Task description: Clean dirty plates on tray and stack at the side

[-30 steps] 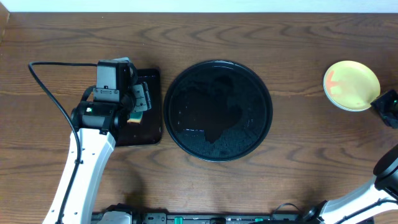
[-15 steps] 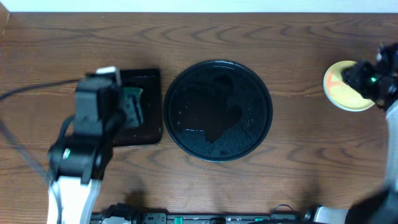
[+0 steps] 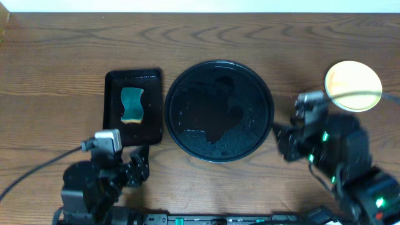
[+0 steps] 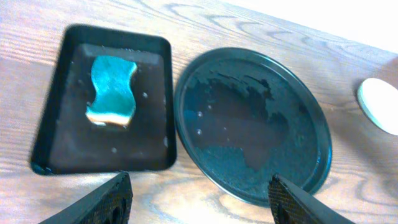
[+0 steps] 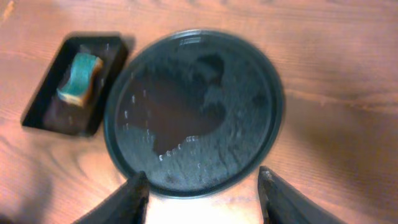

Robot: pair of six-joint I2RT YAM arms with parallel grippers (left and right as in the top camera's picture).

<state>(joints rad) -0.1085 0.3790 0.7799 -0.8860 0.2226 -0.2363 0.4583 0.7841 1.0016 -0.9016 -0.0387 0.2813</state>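
At the near edge of the desk [image 3: 62, 50], now pulled back with left claw [image 4: 199, 186] and right claw [image 5: 202, 186] spread and empty, having left sponge [image 3: 131, 105] in small tray [image 3: 112, 134] and plates [image 3: 353, 86] stacked right of bare tray [image 3: 219, 110]: seemingly finished.

The left tool [image 4: 199, 190] hangs over the near side of the wooden counter [image 4: 249, 25], its two dark fingers [image 4: 106, 202] spread wide with nothing between them. On the left lies a rectangular black tray [image 4: 149, 124] with a teal sponge [image 4: 113, 89] in it, tan along its near edge. Just beside it on the right sits the round black tray [image 4: 252, 124], glossy with wet patches and droplets. A pale plate [image 4: 379, 106] lies at the far right, partly cut off, apart from the round tray.
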